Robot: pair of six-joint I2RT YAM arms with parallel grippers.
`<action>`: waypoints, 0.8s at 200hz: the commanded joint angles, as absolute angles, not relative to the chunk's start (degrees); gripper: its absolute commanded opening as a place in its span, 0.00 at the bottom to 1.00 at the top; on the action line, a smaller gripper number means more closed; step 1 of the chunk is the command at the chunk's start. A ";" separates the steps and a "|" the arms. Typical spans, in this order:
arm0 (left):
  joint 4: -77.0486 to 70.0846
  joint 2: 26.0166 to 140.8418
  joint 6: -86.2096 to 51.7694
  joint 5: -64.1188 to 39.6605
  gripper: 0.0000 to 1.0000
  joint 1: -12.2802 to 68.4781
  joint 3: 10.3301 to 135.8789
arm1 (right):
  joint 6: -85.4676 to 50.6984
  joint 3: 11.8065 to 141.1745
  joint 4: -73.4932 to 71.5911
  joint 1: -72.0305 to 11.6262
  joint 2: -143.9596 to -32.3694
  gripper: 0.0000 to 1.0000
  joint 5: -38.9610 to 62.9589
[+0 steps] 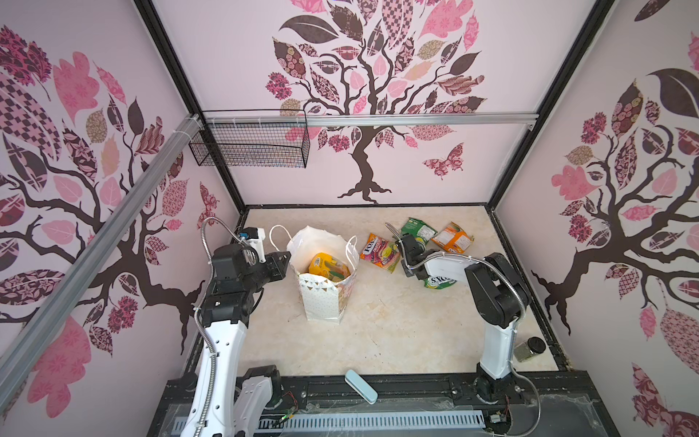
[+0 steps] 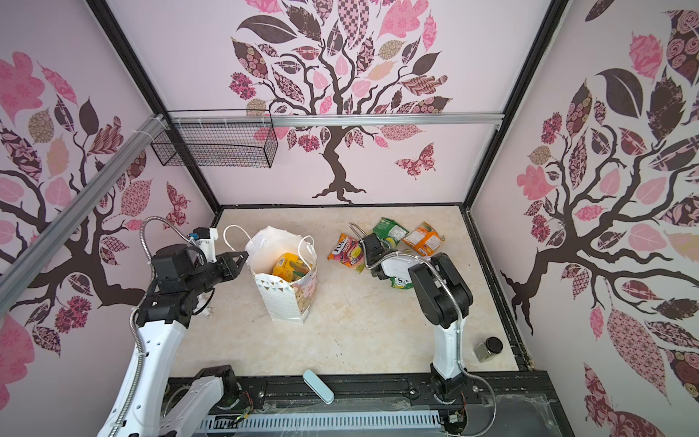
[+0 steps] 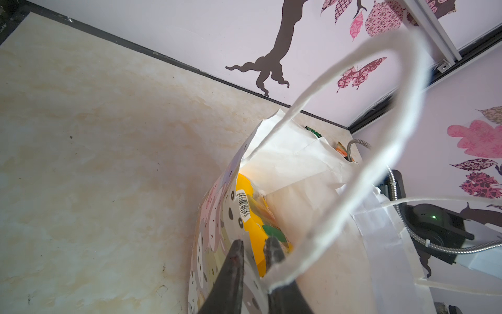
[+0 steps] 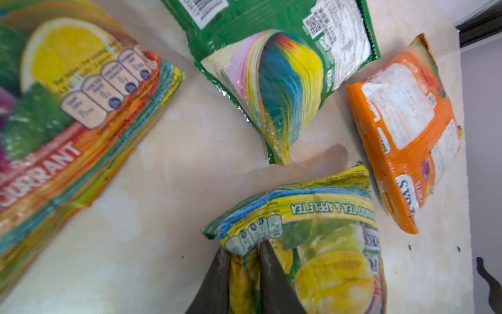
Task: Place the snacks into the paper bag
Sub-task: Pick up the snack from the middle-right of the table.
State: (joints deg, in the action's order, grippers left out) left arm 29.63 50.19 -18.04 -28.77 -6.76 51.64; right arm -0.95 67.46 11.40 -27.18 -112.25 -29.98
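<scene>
The white paper bag [image 1: 325,299] [image 2: 283,299] stands upright left of centre, with a yellow snack packet [image 1: 327,266] [image 3: 252,225] inside. My left gripper [image 3: 255,244] [image 1: 285,261] is shut on the bag's near wall at the rim. My right gripper [image 4: 244,250] is shut on a corner of a yellow-green snack packet [image 4: 326,258] [image 1: 440,282], which lies partly under the right arm in both top views. On the table beyond it lie a multicoloured FOXS packet [image 1: 380,252] [image 4: 68,122], a green packet [image 1: 418,229] [image 4: 271,81] and an orange packet [image 1: 452,237] [image 4: 402,130].
A pale blue oblong bar [image 1: 361,386] lies at the table's front edge. A small dark-lidded jar [image 1: 529,349] stands at the front right. A black wire basket [image 1: 249,143] hangs on the back rail, high on the left. Walls enclose three sides.
</scene>
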 commanded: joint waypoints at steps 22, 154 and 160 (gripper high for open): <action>28.43 49.83 -18.03 -29.24 0.20 -7.03 50.41 | -2.37 68.57 12.58 -26.64 -111.61 0.04 -29.20; 28.26 50.14 -18.19 -29.52 0.19 -6.99 50.25 | -8.92 61.65 9.46 -23.31 -91.11 0.00 -12.98; 28.27 50.26 -18.20 -29.59 0.19 -7.02 50.26 | -9.11 61.21 9.02 -23.14 -89.99 0.00 -12.40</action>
State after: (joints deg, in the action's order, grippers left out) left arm 29.61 50.19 -18.06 -28.80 -6.76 51.64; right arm -7.05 62.06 11.11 -24.32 -95.85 -16.64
